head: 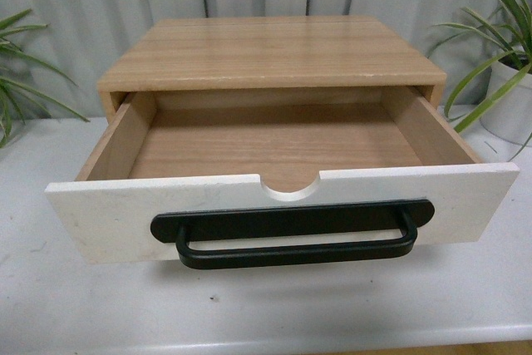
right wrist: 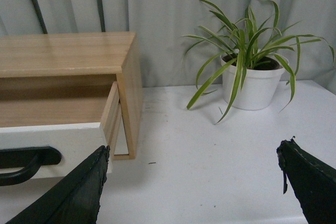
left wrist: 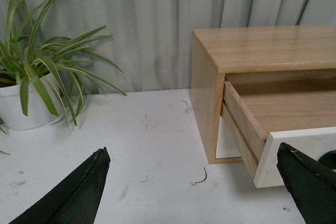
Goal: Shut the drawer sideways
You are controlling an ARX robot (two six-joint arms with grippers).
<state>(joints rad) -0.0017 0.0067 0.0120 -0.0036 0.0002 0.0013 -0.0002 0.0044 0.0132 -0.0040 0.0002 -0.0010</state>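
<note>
Drawer [head: 283, 205]: pulled well out of wood case [head: 270, 51]; only bare wood bottom shows inside.
Handle [head: 291, 234]: black bar on white front.
Pots: white pot [right wrist: 251, 85] w/ plant, R of case; 2nd pot [left wrist: 21, 108] on L.
Surface: white table [head: 83, 305], grey curtain [head: 83, 6] behind.
L gripper [left wrist: 191, 149]: spread wide, holds nothing.
R gripper [right wrist: 192, 145]: same.
</note>
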